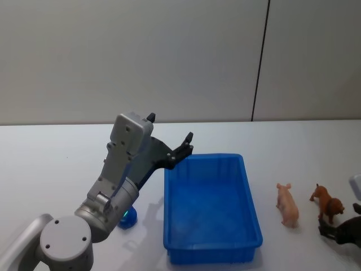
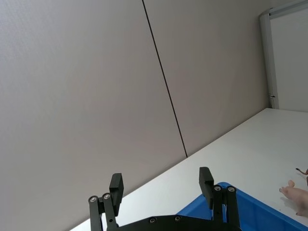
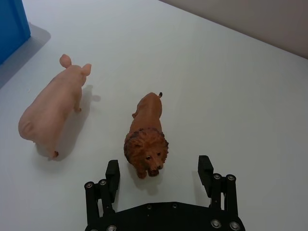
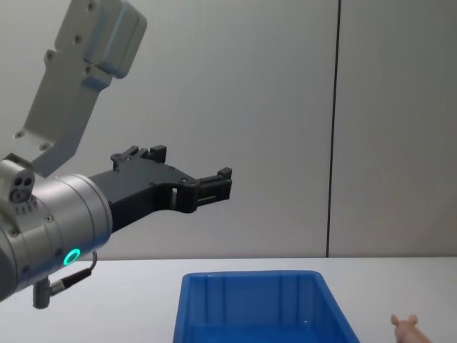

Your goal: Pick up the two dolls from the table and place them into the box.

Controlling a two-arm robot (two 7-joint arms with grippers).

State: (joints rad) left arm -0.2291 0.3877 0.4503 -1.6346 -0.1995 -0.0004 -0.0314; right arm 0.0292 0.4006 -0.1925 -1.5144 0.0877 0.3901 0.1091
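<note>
The left gripper [image 1: 170, 129] is held up in the air above the bench [image 1: 56, 152], beside the far left corner of the box [image 1: 213, 246], with its jaws wide apart and nothing between them. From the chest it shows high over the box [image 4: 250, 300], pointing toward the wall [image 4: 285, 107]. The blue box stands in the middle of the bench. The pink pig [image 1: 287, 204] stands on the bench just to the right of the box, apart from its wall. A small blue thing shows close to the left of the box, partly hidden under the left arm. A brown lion [image 1: 327, 203] stands beside the pig, farther right. The right gripper [image 1: 334, 228] is low at the right edge, next to the lion. In the right wrist view its jaws are apart and clamped on nothing, and the lion [image 3: 147, 137] faces the right gripper [image 3: 159, 169], its head showing between the two tips, with the pig [image 3: 50, 113] alongside.
</note>
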